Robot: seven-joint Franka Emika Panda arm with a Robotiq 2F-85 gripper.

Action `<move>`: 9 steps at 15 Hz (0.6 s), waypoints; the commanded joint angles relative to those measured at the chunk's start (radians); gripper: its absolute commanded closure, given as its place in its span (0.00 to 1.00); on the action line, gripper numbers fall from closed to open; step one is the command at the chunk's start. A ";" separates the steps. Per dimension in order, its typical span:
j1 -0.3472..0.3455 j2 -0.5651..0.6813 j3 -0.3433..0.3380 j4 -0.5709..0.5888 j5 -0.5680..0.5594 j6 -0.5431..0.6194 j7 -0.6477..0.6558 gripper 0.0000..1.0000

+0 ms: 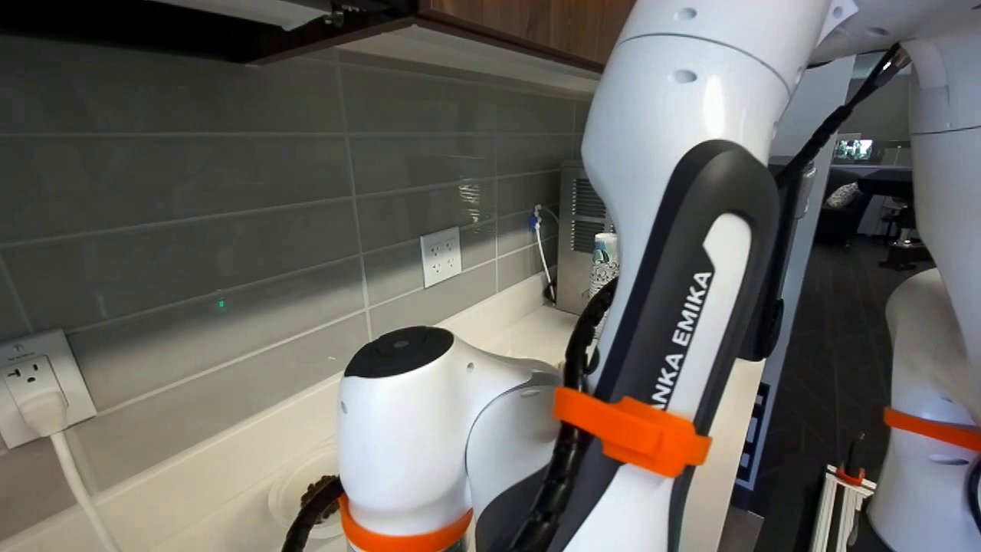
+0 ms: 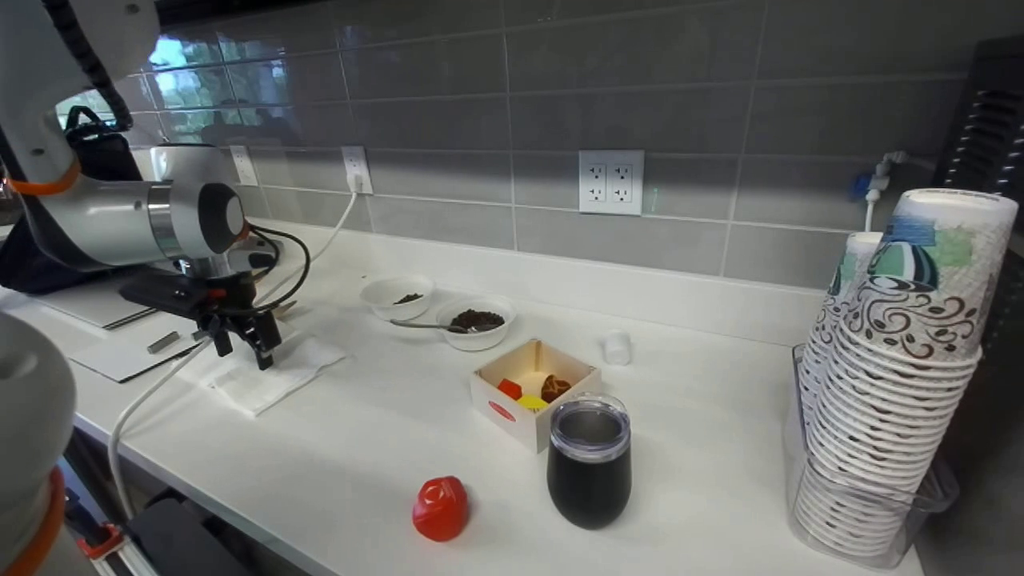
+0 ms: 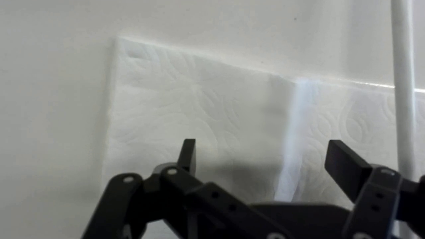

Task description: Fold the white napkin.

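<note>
The white napkin [image 2: 292,370] lies on the white counter under the gripper in an exterior view. In the wrist view the napkin [image 3: 199,96] has an embossed pattern and a raised crease running between the two fingers. My gripper [image 2: 244,356] is open with its fingers pointing down over the napkin. In the wrist view the gripper [image 3: 262,144] has its fingers wide apart, one on each side of the crease, with nothing held. I cannot tell whether the fingertips touch the napkin. The napkin is out of frame in an exterior view.
A white cable [image 3: 403,83] crosses the napkin's right part. Grey notebooks [image 2: 120,352] lie beside the napkin. Two white bowls [image 2: 478,340], a small wooden box [image 2: 504,412], a black tumbler [image 2: 590,488], a red object [image 2: 441,510] and stacked cups [image 2: 896,384] stand along the counter.
</note>
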 commanded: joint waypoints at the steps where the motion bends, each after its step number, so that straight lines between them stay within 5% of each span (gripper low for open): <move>1: 0.116 0.082 -0.107 0.078 -0.001 -0.001 -0.002 0.00; 4: 0.178 0.113 -0.162 0.113 -0.006 -0.007 0.002 0.04; 5: 0.190 0.121 -0.172 0.123 -0.002 -0.008 -0.003 0.28; 7: 0.216 0.130 -0.199 0.138 -0.003 -0.009 -0.001 0.34; 9: 0.238 0.125 -0.223 0.147 -0.006 -0.012 0.000 0.51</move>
